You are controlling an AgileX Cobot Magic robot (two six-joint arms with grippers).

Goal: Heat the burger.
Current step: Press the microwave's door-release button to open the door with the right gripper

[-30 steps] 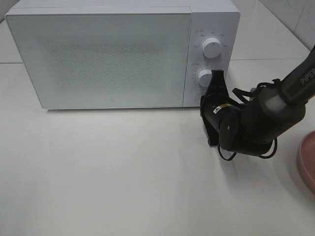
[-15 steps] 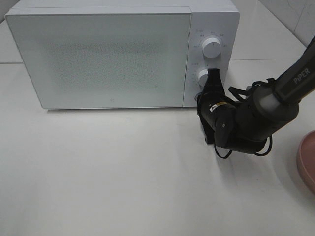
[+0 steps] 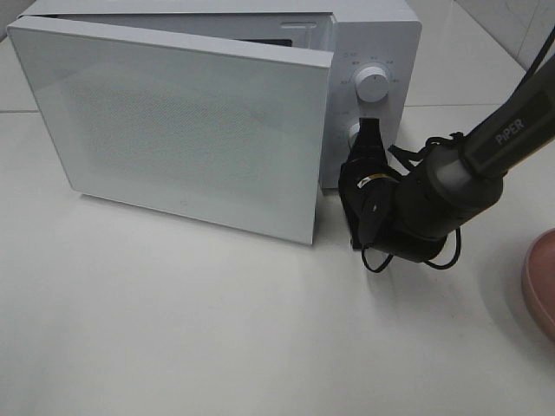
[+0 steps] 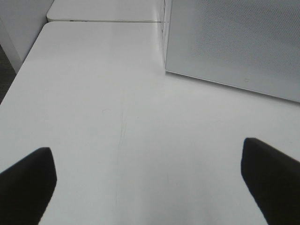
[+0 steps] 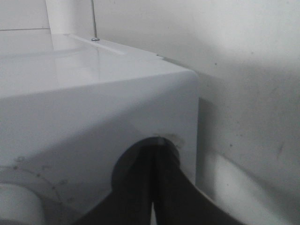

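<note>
Right now the microwave point(image 3: 381, 35) fills the upper left of the high view, its door point(image 3: 182, 130) standing ajar. The right tool point(image 3: 370, 139), closed tight with nothing in it, touches the control panel point(image 3: 347, 104) right of centre. The left tool point(image 4: 150, 178) gapes wide and empty above the table point(image 4: 117, 93). Where the burger is cannot be told.

The microwave point(image 3: 377, 30) has a smooth white casing with a soft gloss. Its door point(image 3: 191, 130) is a pale, smooth panel with a fine dotted screen in it. The knob point(image 3: 374, 85) looks like smooth white plastic. The surface point(image 3: 217, 329) is white, smooth and nearly matt. The right gripper point(image 3: 371, 139) is matt black, and the plate point(image 3: 545, 277) is smooth salmon pink.
</note>
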